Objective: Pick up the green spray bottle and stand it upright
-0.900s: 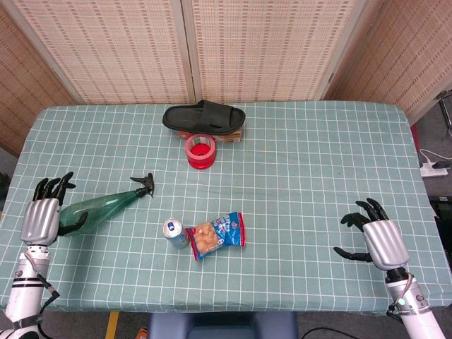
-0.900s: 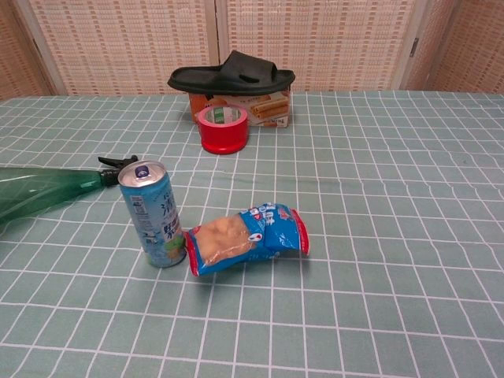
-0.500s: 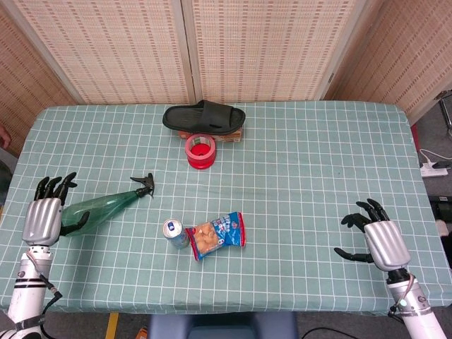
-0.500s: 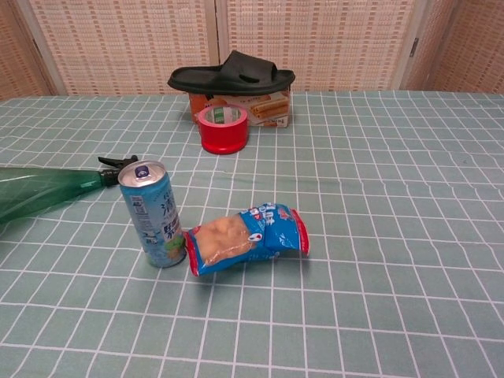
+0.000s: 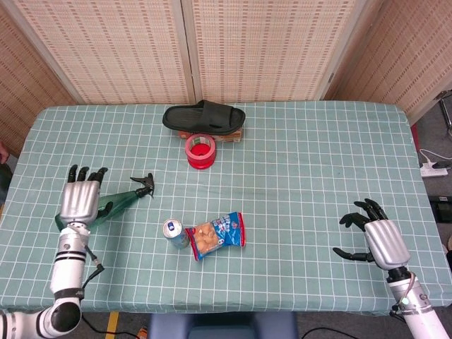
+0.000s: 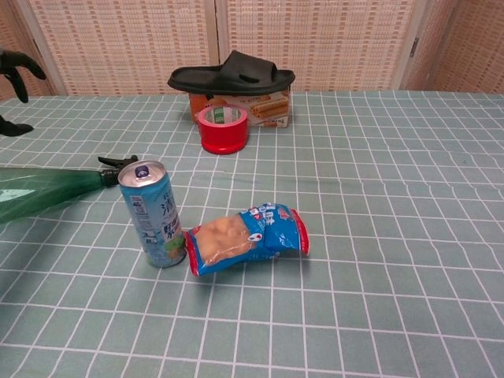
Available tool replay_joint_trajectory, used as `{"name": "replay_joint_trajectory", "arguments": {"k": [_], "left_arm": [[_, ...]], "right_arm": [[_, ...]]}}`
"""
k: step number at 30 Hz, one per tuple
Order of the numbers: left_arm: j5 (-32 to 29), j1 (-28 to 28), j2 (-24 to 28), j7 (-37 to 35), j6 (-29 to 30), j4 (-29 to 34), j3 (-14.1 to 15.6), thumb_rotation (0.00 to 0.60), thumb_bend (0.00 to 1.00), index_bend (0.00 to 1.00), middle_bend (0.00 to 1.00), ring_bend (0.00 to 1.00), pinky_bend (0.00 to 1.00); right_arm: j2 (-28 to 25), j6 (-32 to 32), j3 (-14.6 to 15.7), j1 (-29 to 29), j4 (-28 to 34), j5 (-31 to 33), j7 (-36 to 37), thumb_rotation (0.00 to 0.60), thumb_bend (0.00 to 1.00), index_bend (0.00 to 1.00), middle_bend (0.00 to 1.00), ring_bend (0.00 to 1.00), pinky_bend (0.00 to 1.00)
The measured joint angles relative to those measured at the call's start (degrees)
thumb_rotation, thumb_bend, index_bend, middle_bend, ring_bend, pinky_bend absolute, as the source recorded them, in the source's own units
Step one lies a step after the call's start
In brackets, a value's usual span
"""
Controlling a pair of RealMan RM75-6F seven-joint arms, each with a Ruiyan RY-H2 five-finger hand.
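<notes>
The green spray bottle point(image 5: 118, 202) lies on its side at the table's left, with its black spray head point(image 5: 144, 184) pointing right. In the chest view the bottle point(image 6: 47, 191) stretches flat off the left edge. My left hand point(image 5: 79, 198) hovers over the bottle's wide end with its fingers spread and nothing in it. The chest view shows only its dark fingertips point(image 6: 14, 64), well above the bottle. My right hand point(image 5: 373, 238) hovers open near the table's front right, far from the bottle.
A drink can point(image 5: 174, 231) stands just right of the bottle, with a snack bag point(image 5: 217, 236) beside it. Further back are a red tape roll point(image 5: 200, 150) and a black slipper point(image 5: 205, 116) lying on a box point(image 6: 248, 105).
My left hand has moved right from beside the bottle's wide end to above it, and its fingertips now show in the chest view. The bottle and my right hand stayed put.
</notes>
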State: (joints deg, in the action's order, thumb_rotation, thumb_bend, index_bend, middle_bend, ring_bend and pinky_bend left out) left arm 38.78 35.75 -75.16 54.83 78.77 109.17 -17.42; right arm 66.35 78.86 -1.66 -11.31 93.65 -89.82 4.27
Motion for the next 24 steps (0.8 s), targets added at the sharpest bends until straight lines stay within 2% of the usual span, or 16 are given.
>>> {"name": "replay_joint_trajectory", "arguments": {"k": [5, 10, 17, 24], "left_arm": [[-12.14, 7.54, -6.01, 13.04, 2.03, -3.52, -0.89, 0.600, 0.26, 0.18, 0.19, 0.05, 0.00], [-21.90, 13.89, -11.46, 22.96, 4.02, -9.37, -1.56, 0.600, 0.26, 0.18, 0.17, 0.02, 0.00], [-27.62, 19.41, -17.31, 27.49, 4.51, -19.32, -2.63, 0.600, 0.26, 0.19, 0.17, 0.02, 0.00], [-35.54, 20.54, -18.86, 28.95, 3.64, -23.73, -5.40, 0.600, 0.25, 0.18, 0.15, 0.02, 0.00]], "right_arm": [[-0.65, -0.46, 0.14, -0.07, 0.22, 0.14, 1.73, 0.600, 0.00, 0.43, 0.46, 0.14, 0.10], [-1.27, -1.42, 0.31, -0.37, 0.58, 0.34, 1.97, 0.600, 0.00, 0.45, 0.46, 0.16, 0.09], [-1.86, -1.91, 0.46, -0.61, 0.89, 0.29, 3.30, 0.600, 0.00, 0.45, 0.46, 0.17, 0.10], [-2.00, -1.28, 0.45, -0.51, 0.25, -0.24, 6.89, 0.600, 0.00, 0.45, 0.46, 0.17, 0.10]]}}
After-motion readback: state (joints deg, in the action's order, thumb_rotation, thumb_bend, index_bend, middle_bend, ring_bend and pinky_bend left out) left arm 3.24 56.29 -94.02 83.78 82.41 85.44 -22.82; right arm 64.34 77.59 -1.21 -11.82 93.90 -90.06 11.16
